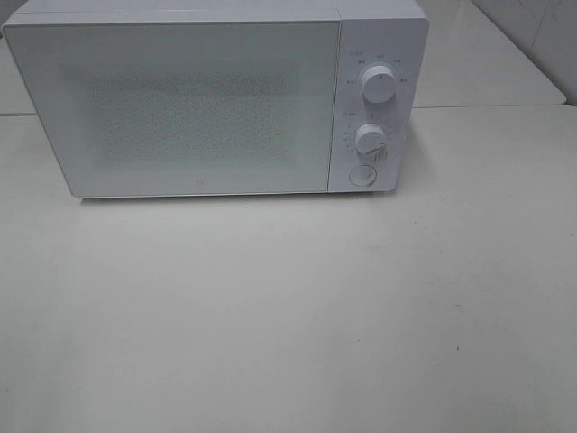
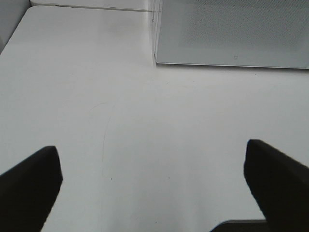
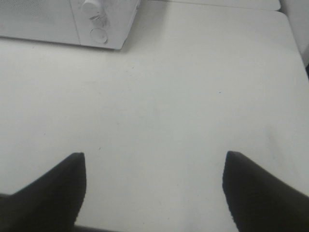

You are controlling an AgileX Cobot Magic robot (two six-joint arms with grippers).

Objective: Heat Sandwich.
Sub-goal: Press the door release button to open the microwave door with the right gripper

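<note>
Exterior high view: white rectangular microwave oven (image 1: 379, 27) at rear of flat white table (image 1: 288, 325). Frosted oven door (image 1: 54, 108) shut, with speckled window panel at its centre. Control strip on right of oven front: round white upper knob (image 1: 380, 83), round white lower knob (image 1: 370, 137) directly beneath, round white push button (image 1: 361, 175) lowest.

Left wrist view: left gripper (image 2: 152, 147) above table surface, black fingers (image 2: 29, 188) spread wide, nothing between them. Door-side corner of oven ahead, well apart from fingertips.

Right wrist view: right gripper (image 3: 154, 154) likewise parted, nothing held, above table surface. Knob end of oven ahead, well apart from fingertips.

Sandwich: not visible in any view; location cannot be told.
</note>
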